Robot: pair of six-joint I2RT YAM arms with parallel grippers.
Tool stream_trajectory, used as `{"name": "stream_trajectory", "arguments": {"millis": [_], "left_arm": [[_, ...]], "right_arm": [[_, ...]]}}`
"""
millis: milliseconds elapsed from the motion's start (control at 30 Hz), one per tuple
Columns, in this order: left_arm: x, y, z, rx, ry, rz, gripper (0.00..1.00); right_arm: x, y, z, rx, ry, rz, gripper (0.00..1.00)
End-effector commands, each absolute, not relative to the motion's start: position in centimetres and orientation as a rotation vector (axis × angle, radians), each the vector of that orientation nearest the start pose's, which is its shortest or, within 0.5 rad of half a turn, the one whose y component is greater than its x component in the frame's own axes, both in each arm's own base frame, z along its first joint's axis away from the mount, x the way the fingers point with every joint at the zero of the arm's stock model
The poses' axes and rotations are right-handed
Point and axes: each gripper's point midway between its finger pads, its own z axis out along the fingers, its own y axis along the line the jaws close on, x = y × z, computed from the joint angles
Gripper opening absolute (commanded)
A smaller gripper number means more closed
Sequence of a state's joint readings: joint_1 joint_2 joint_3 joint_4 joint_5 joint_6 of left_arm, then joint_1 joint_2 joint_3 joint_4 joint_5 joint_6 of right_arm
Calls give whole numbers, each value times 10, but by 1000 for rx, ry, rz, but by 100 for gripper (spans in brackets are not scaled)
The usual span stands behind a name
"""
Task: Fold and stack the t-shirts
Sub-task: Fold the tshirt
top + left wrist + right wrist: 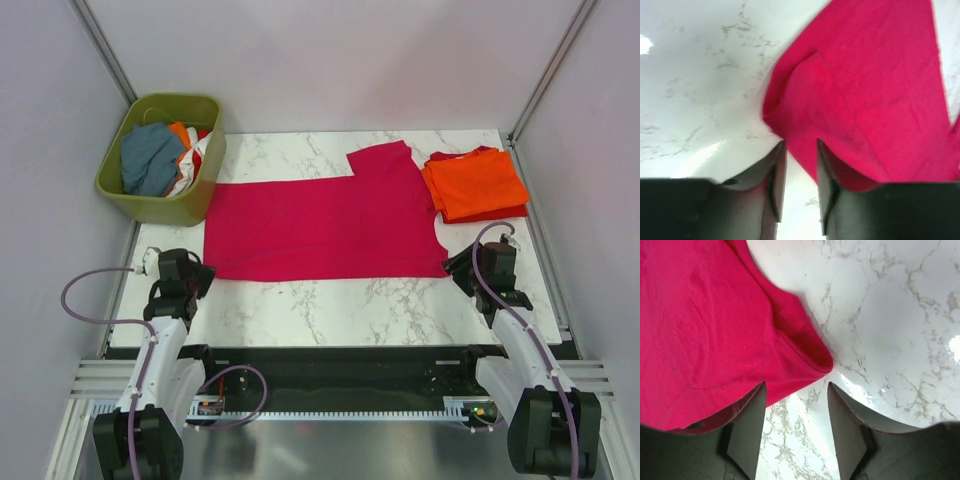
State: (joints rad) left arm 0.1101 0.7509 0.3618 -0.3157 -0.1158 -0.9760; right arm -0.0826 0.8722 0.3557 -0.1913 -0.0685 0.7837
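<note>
a magenta-pink t-shirt lay spread flat across the middle of the white marble table, its long near edge running from left to right and one sleeve sticking out toward the far side. the left gripper sat low at the shirt's near left corner, and the right gripper sat at its near right corner.

in the left wrist view, the left gripper had its jaws narrowly parted, with bare table showing in the gap. a rumpled corner of the shirt rested just beyond the fingertips, and cloth lay beneath one finger. nothing was pinched between the jaws.

in the right wrist view, the right gripper had its jaws spread wider. they were empty, with marble visible between them. the hemmed corner of the shirt ended just ahead of the tips, and its edge passed beneath one finger.

at the far right of the table, a folded orange t-shirt lay on top of a red one, just beside the pink shirt's sleeve. an olive-green basket stood at the far left corner, holding a blue-grey cloth and other bunched clothes.
</note>
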Motion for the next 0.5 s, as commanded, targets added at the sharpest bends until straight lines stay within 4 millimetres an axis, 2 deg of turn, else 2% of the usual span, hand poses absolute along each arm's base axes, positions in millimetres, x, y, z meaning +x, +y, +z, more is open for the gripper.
{"name": "stream_trajectory", "arguments": {"millis": [0, 67, 100, 133, 167, 200, 233, 267, 300, 333, 367, 400, 433, 467], "left_arm": [[246, 27, 77, -1276, 1933, -224, 51], [243, 28, 80, -1270, 1947, -208, 59], [247, 29, 91, -1239, 1940, -208, 81], [248, 29, 97, -1224, 1940, -203, 81], [246, 30, 99, -1214, 1957, -189, 82], [249, 32, 113, -1184, 1946, -177, 83], [249, 34, 117, -1174, 1953, -162, 83], [249, 34, 121, -1158, 1958, -159, 83], [253, 33, 130, -1124, 1960, -169, 84], [255, 31, 135, -1110, 1956, -181, 84], [257, 30, 137, -1102, 1958, -191, 84], [261, 26, 145, -1065, 1962, -217, 84], [264, 24, 150, -1044, 1961, -234, 84], [267, 22, 152, -1031, 1971, -245, 84]], "right_arm": [[271, 6, 87, 874, 2068, 353, 60], [278, 4, 100, 827, 2053, 343, 60], [287, -1, 113, 797, 2036, 310, 59], [293, 1, 120, 762, 2033, 320, 58], [300, 1, 118, 745, 2054, 307, 55], [311, 7, 134, 690, 2048, 330, 54], [318, 9, 138, 667, 2054, 332, 53], [326, 13, 131, 647, 2097, 334, 51], [333, 20, 132, 616, 2111, 337, 50], [346, 22, 147, 593, 2090, 331, 49], [354, 20, 137, 598, 2124, 308, 47], [366, 31, 149, 556, 2114, 308, 46], [373, 33, 149, 554, 2117, 297, 45], [381, 35, 138, 555, 2150, 282, 43]]}}
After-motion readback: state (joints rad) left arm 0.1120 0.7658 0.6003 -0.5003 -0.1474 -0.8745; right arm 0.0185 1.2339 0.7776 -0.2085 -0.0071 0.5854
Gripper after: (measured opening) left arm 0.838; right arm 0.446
